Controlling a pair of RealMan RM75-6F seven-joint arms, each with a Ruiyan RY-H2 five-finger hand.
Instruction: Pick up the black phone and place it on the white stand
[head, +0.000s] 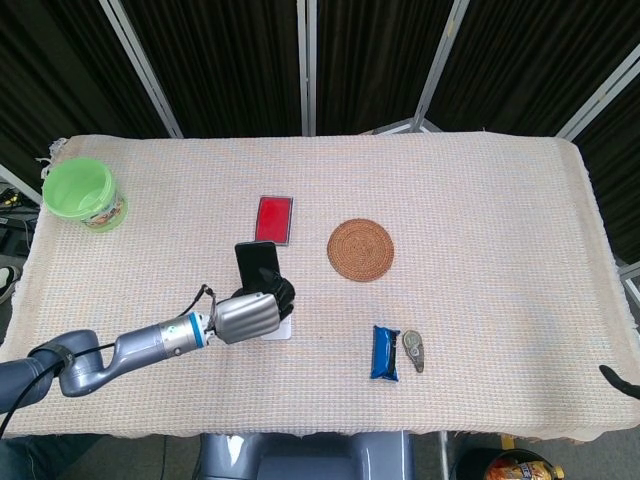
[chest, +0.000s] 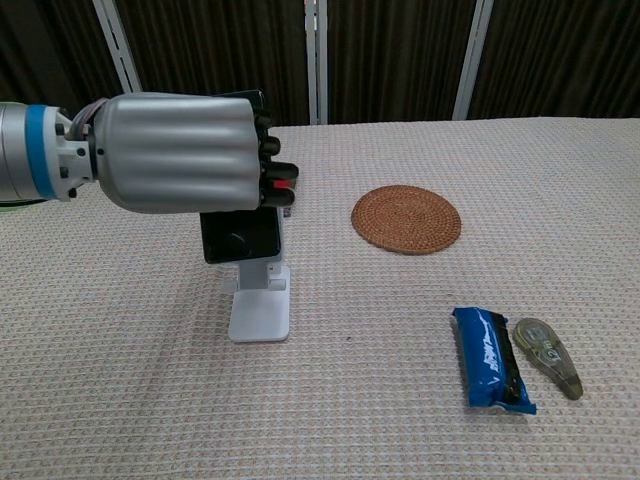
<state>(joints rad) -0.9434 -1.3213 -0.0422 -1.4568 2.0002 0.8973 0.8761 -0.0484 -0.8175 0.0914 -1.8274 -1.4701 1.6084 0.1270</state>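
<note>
I see the big table (head: 480, 200) with its pale woven cloth filling most of the head view. My left arm (head: 110, 355) comes in from the lower left of that view, and my left hand (chest: 180, 150) is big and silver in the upper left of the chest view. Its fingers are wrapped tight around the black phone (chest: 238, 235), so the hand is clamped on the phone. The phone stands up tall, right at the white stand (chest: 260, 312), and it hides the stand's back plate; I cannot tell if the phone is resting on the stand yet. In the head view the phone (head: 257, 262) sits just left of the middle. I can see only the tip of my right hand, at the far right edge of the head view. The green cup (head: 82, 193) is at the far left edge. The round woven mat (head: 360, 249) is near the middle, and the red card (head: 273, 219) is to its left. The blue snack pack (chest: 492, 359) lies at the lower right, with the small tape roller (chest: 547, 355) just beside it.
</note>
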